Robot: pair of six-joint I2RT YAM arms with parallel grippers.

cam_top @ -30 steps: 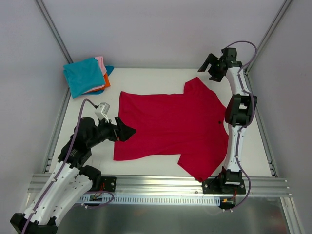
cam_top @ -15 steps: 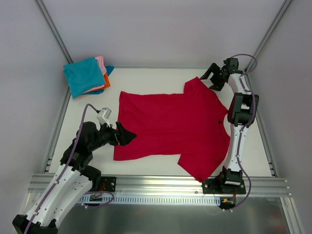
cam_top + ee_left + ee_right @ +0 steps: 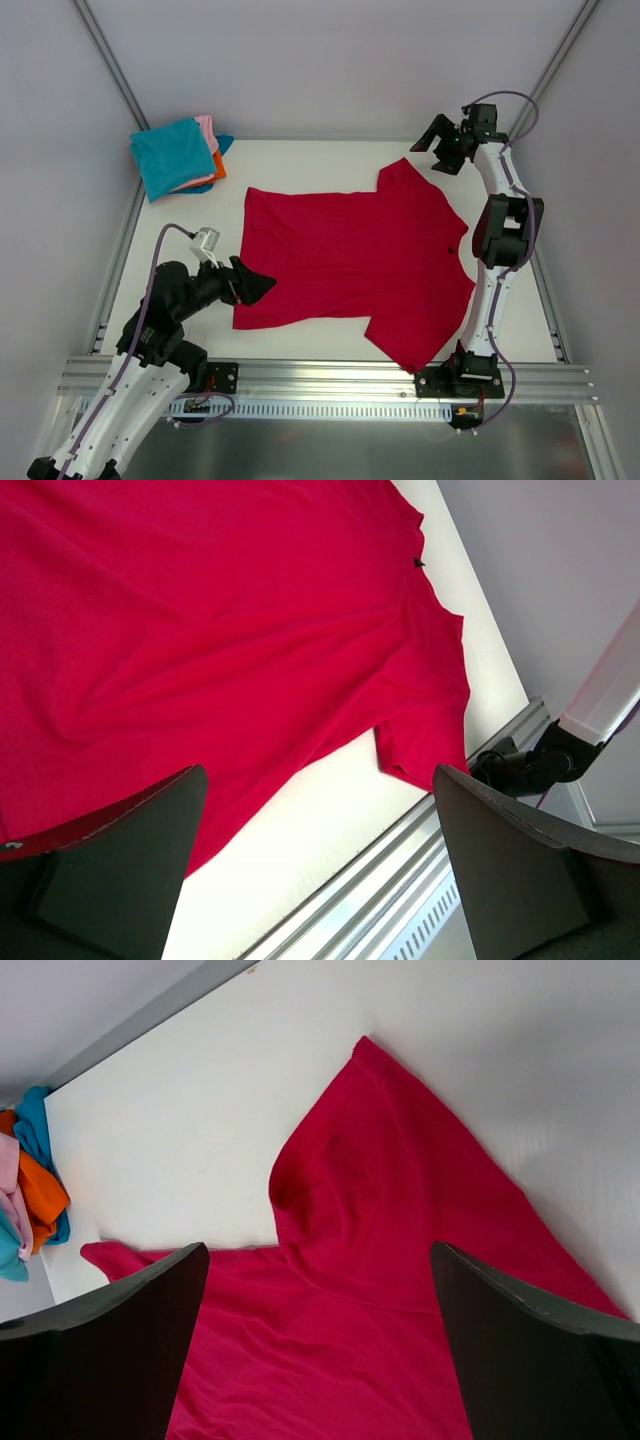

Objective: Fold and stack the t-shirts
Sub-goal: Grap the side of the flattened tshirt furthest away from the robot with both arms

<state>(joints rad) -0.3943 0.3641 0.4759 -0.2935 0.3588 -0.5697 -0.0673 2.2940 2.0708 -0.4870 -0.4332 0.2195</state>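
Observation:
A large red t-shirt (image 3: 355,260) lies spread flat on the white table, collar toward the right, hem toward the left. It also fills the left wrist view (image 3: 200,630) and the right wrist view (image 3: 400,1290). My left gripper (image 3: 255,285) hovers open at the shirt's near-left hem corner, nothing between its fingers. Above the far sleeve, at the back right, my right gripper (image 3: 443,150) is open and empty. A folded stack of t-shirts (image 3: 178,155), teal on top with pink, orange and blue beneath, sits at the back left, its edge also in the right wrist view (image 3: 30,1190).
Grey walls and metal frame posts (image 3: 110,60) enclose the table. An aluminium rail (image 3: 330,378) runs along the near edge, also visible in the left wrist view (image 3: 400,880). The right arm's base (image 3: 520,765) stands by the near sleeve.
The left gripper has drawn back and toward the near edge along the shirt's hem. The right gripper dipped toward the far sleeve, then lifted back a little. Both stayed open.

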